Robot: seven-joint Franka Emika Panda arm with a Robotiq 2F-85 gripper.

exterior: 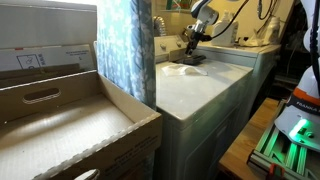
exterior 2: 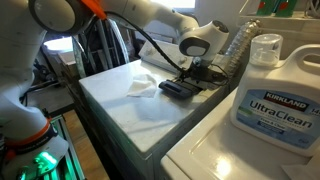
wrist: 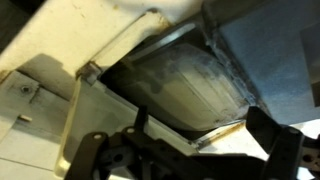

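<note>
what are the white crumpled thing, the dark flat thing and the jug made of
White crumpled thing: likely thin cloth or tissue, matte, soft folds. Dark flat thing: black, maybe plastic or rubber; too blurred. Jug: whitish plastic, slight sheen, printed label.

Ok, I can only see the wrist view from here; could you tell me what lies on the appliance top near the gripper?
Observer: A crumpled white cloth lies on the white appliance top, close beside the gripper.
Operator: Thank you. What is the gripper over?
Observer: In an exterior view it hangs low over a flat black object. I cannot tell whether they touch.
Operator: Is anything tall standing nearby?
Observer: Yes, a Kirkland UltraClean detergent jug stands upright on the neighbouring white surface, apart from the arm.
</note>
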